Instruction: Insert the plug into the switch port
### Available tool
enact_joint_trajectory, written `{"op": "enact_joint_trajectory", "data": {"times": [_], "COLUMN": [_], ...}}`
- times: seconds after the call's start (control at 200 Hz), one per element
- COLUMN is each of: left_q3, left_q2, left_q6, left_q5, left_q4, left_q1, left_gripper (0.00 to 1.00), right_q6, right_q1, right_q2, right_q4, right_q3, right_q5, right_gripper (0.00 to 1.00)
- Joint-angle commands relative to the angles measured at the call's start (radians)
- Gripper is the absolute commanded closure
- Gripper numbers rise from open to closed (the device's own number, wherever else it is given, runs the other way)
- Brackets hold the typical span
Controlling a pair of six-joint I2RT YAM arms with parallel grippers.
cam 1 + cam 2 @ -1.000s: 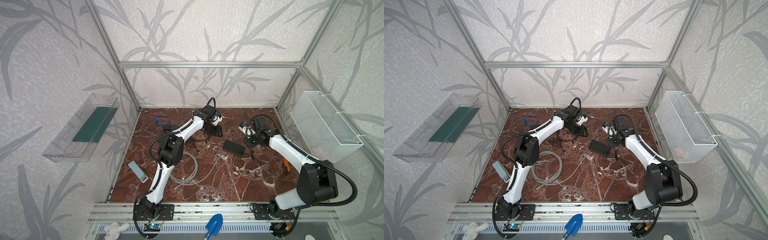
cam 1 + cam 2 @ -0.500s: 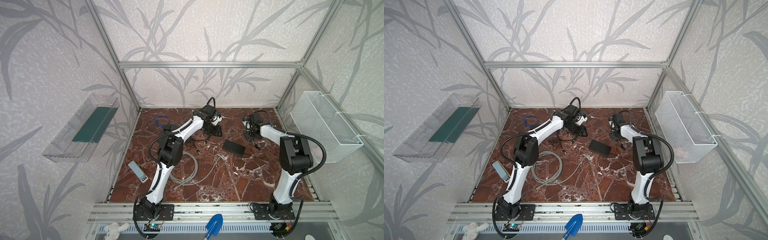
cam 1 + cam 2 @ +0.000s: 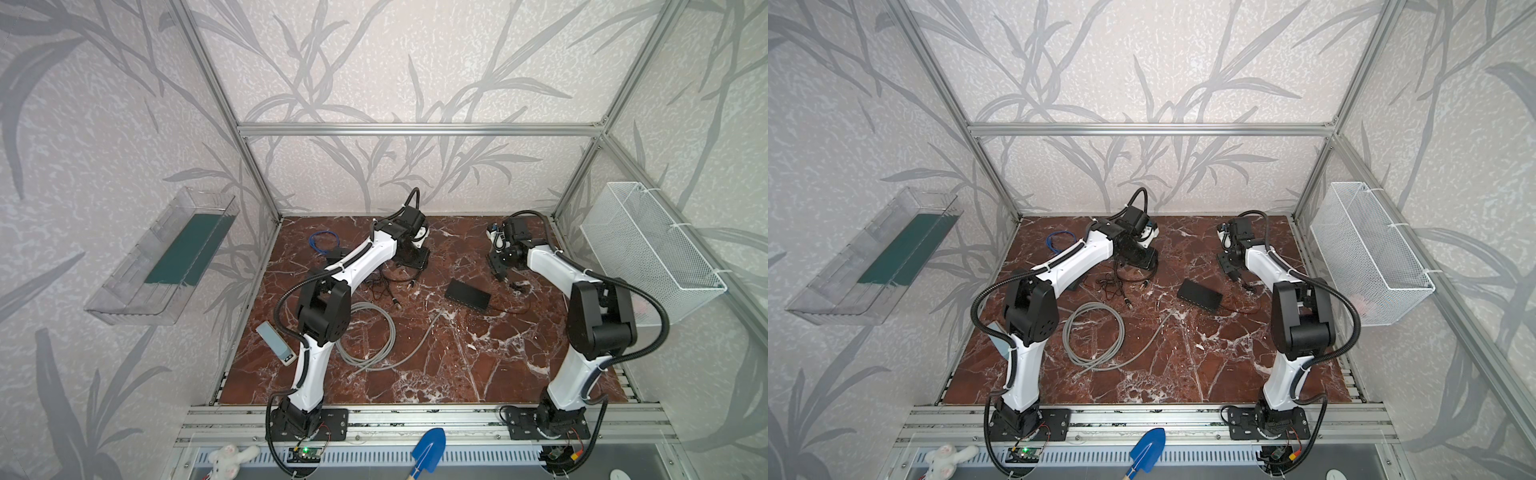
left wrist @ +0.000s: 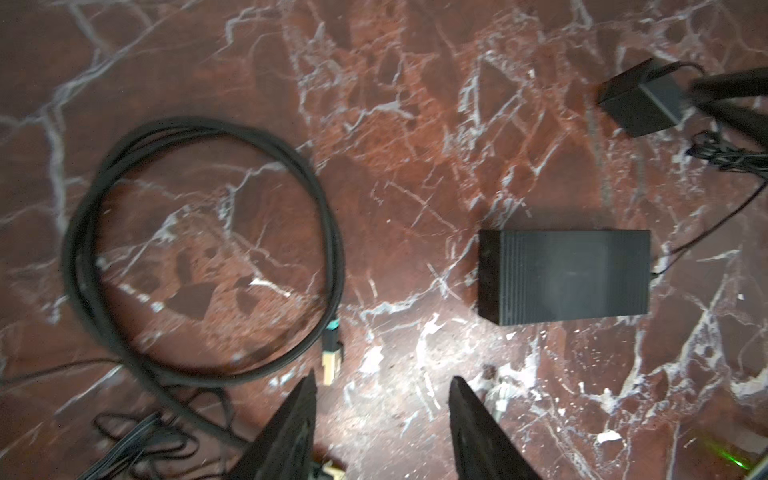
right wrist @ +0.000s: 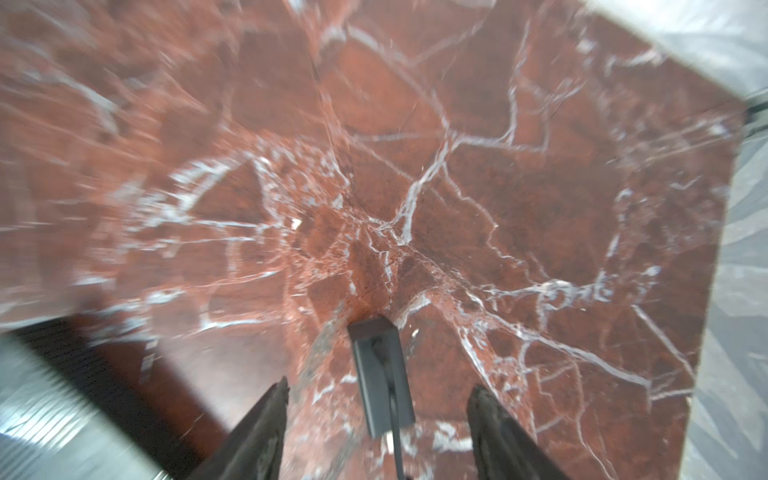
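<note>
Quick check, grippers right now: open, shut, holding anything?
Left gripper: open, holding nothing.
Right gripper: open, above the small black corded adapter block, not gripping it.

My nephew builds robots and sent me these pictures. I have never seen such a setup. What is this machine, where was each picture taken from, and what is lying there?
These are two white-and-black robot arms, the left arm and the right arm, bolted at the front of a red marble-patterned table inside a metal frame. Both top views come from one camera head overhead. The other two come from a camera on each wrist, looking out past that arm's jaws. On the table lie a grey cable coil, a black cable ending in a gold-tipped plug, and a black box, the switch, wired to a small black adapter. The left gripper is open and empty. The right gripper is open too; the adapter lies on the table below its jaws, ungripped.
</note>
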Motion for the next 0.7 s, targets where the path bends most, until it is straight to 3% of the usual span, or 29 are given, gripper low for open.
{"op": "enact_joint_trajectory", "data": {"times": [0.0,0.215,0.355,0.455,0.595,0.695], "left_q3": [-0.081,-0.311,-0.449,-0.490,-0.444,-0.413], "left_q2": [-0.074,-0.153,-0.205,-0.226,-0.196,-0.203], "left_q6": [0.031,0.453,0.818,1.013,1.092,1.060], "left_q5": [-0.082,-0.230,-0.148,-0.112,-0.099,0.004], "left_q4": [-0.017,-0.013,0.031,0.070,0.042,-0.017], "left_q1": [0.048,0.058,0.066,0.064,0.050,0.029], "left_gripper": [0.47,0.49,0.50,0.50,0.52,0.55], "right_q6": [0.023,0.065,0.111,0.141,0.197,0.268], "right_q1": [-0.003,0.037,0.082,0.085,0.089,0.091], "right_q2": [-0.129,-0.272,-0.319,-0.328,-0.345,-0.361], "right_q4": [0.013,0.081,0.114,0.083,0.059,0.016], "right_q3": [-0.032,-0.146,-0.205,-0.205,-0.220,-0.236], "right_q5": [-0.120,-0.266,-0.270,-0.279,-0.317,-0.350], "right_gripper": [0.31,0.31,0.31,0.31,0.32,0.33]}}
